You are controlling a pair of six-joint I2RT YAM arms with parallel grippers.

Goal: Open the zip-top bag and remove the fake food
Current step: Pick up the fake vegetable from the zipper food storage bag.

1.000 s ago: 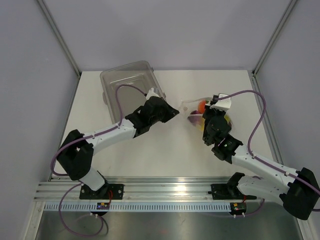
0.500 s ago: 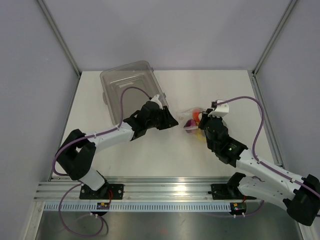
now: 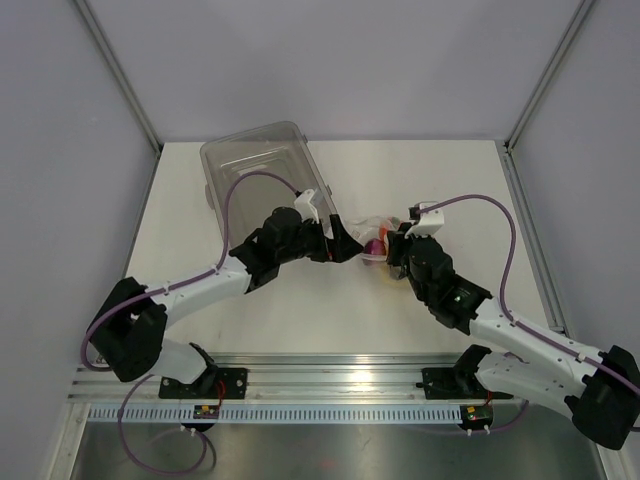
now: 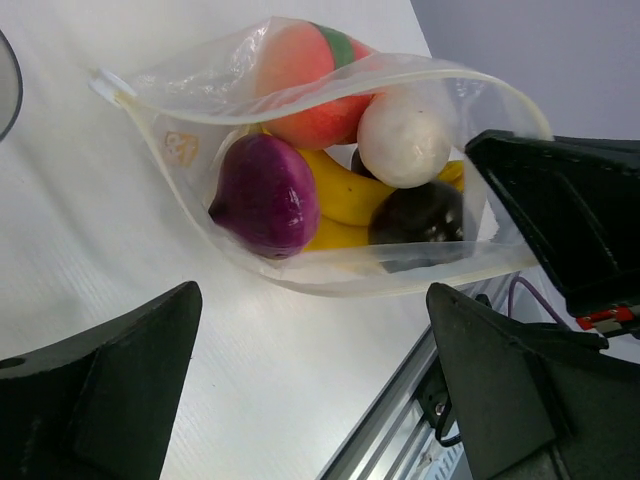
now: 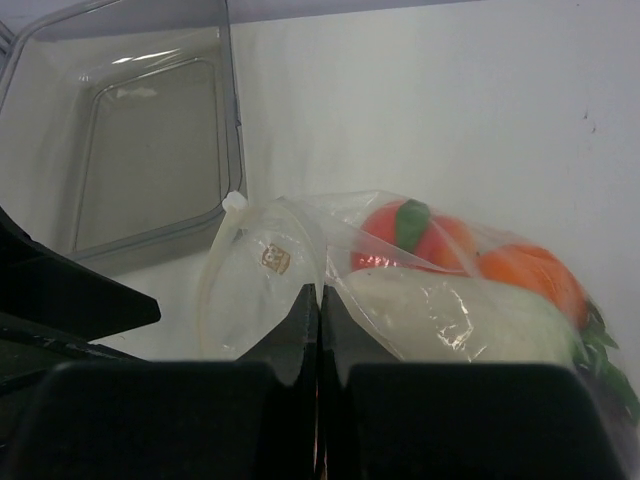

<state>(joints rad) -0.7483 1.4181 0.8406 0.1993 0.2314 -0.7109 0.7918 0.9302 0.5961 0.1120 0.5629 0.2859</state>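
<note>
The zip-top bag (image 4: 200,130) lies on the white table with its mouth gaping toward my left gripper (image 4: 312,295). That gripper is wide open just short of the mouth and touches nothing. Inside is the fake food: a peach (image 4: 310,80), a white radish (image 4: 405,135), a purple vegetable, a yellow banana bunch (image 4: 345,195) and a dark round piece (image 4: 420,215). My right gripper (image 5: 320,295) is shut on the bag's (image 5: 250,270) rim film. An orange (image 5: 530,275) shows behind the radish (image 5: 450,315). From above, the bag (image 3: 376,228) sits between both grippers.
A rigid clear-grey tub (image 3: 255,170) stands at the back left of the table, behind the left arm; it also shows in the right wrist view (image 5: 150,130). The aluminium rail (image 3: 330,385) runs along the near edge.
My left gripper went from shut to wide open and now faces the bag's mouth. My right gripper has drawn the bag leftward and nearer, still shut on it.
</note>
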